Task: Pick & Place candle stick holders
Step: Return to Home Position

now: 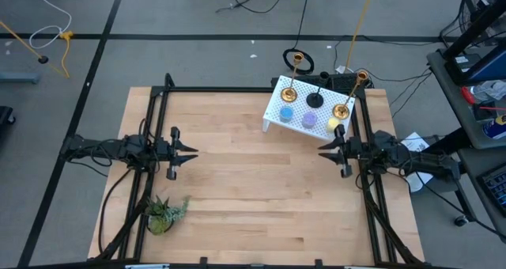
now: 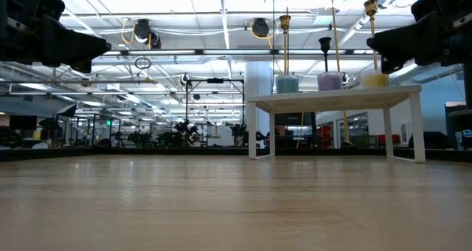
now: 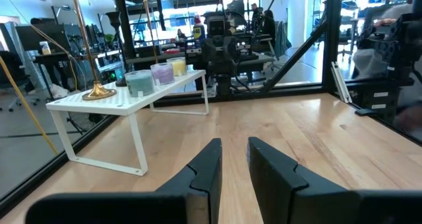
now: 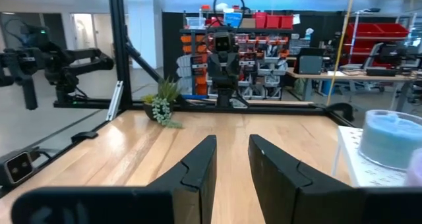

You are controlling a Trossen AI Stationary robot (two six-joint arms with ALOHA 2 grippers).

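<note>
**Status.** All three candle stick holders and three jar candles stand on the white perforated stand [image 1: 275, 103], right of centre in the upper half of the high view.
- Upper row: first brass holder [image 1: 289, 93], black holder [image 1: 315, 100], second brass holder [image 1: 341, 111].
- Lower row: blue candle [image 1: 286, 114], lilac candle [image 1: 309, 120], yellow candle [image 1: 333, 125].

No holder lies on the bare table [image 1: 253, 198]. Placement appears complete, so the step in hand is the retreat to the rest pose.

**Grippers.** The left gripper [image 1: 194, 151] hovers at centre left of the high view, well apart from the stand. The right gripper [image 1: 321, 150] hovers at centre right, near the stand's lower right corner and just below the yellow candle in the frame. In each wrist view the arm's own fingers are parted by a narrow gap, with nothing between them.

**Procedure.**
1. Keep both pincers empty and leave the finger gap as it is.
2. Draw the right arm toward the right edge of the frame, directly away from the stand. Do not swing it toward the top of the frame. The slim stem of the second brass holder stands there and would likely topple at a light touch.
3. Hold height above the table until the arm is clear of the stand.
4. Retract the left arm toward the left edge, keeping off the green plant [image 1: 164, 214] at lower left.
</note>
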